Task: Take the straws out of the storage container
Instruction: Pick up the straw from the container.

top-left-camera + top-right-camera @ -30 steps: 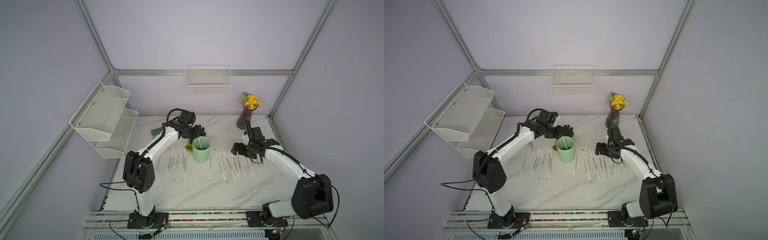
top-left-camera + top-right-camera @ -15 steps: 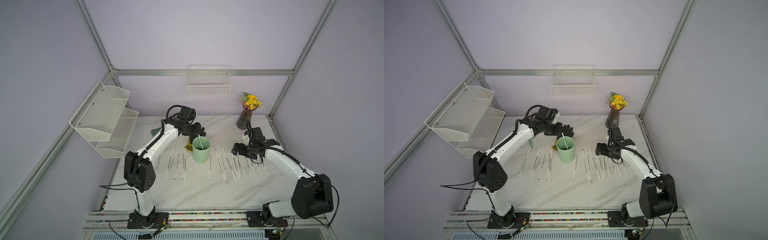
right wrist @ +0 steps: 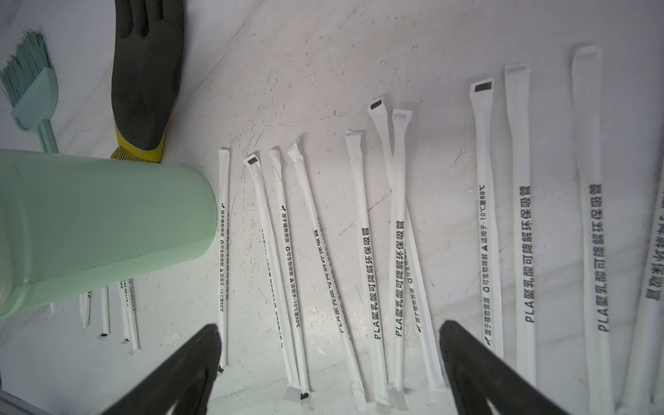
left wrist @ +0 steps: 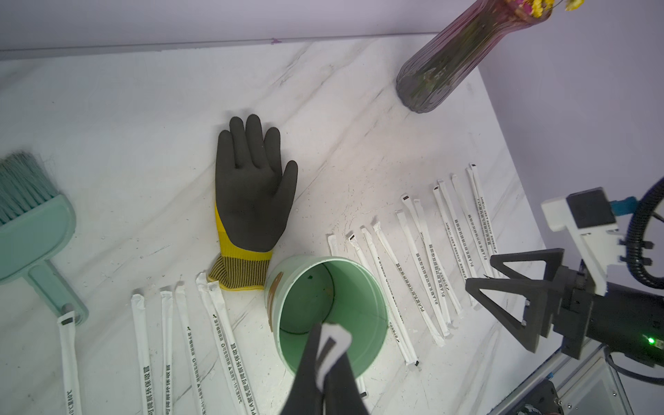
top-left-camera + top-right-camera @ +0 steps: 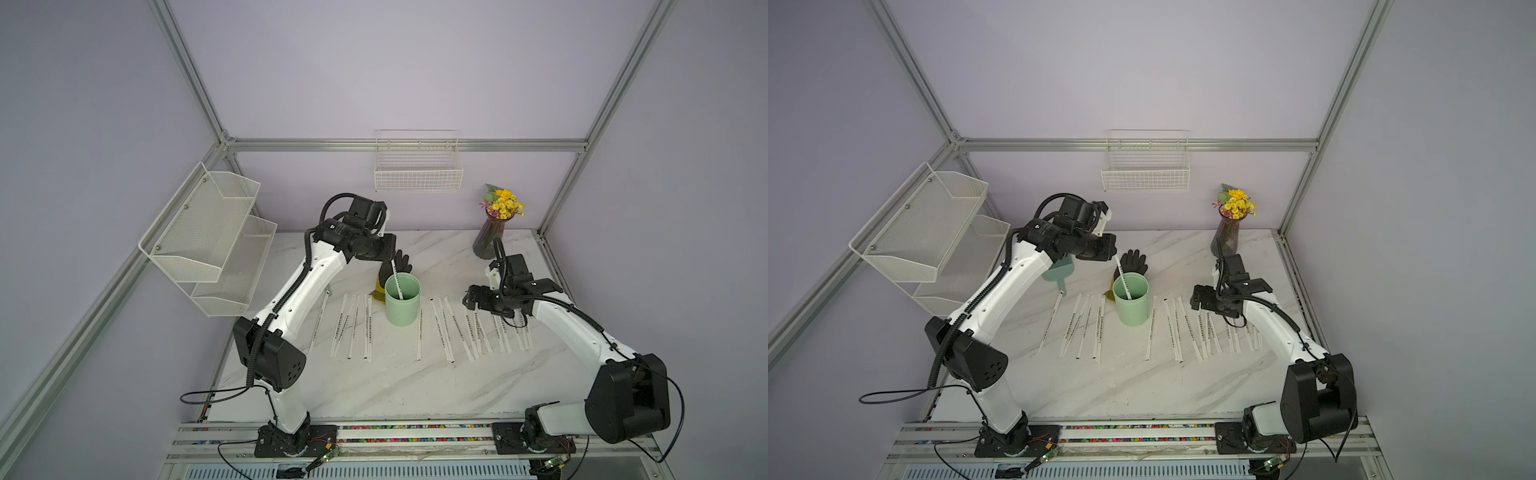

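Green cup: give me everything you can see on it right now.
The mint-green cup is a smooth, plain cylinder, plastic-looking, open-topped, standing upright on the marble table mid-row among laid-out straws. One wrapped straw leans inside it, its top pinched by the shut left gripper; otherwise the interior looks empty. A black-and-yellow glove lies just behind it, cuff close to the cup; contact is unclear.

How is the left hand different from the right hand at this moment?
The left hand is shut on a straw whose lower end is inside the cup; the right hand is open and empty. The left hand is above the cup's rim, while the right hand hovers low over straws lying on the table. Both have dark triangular fingers.
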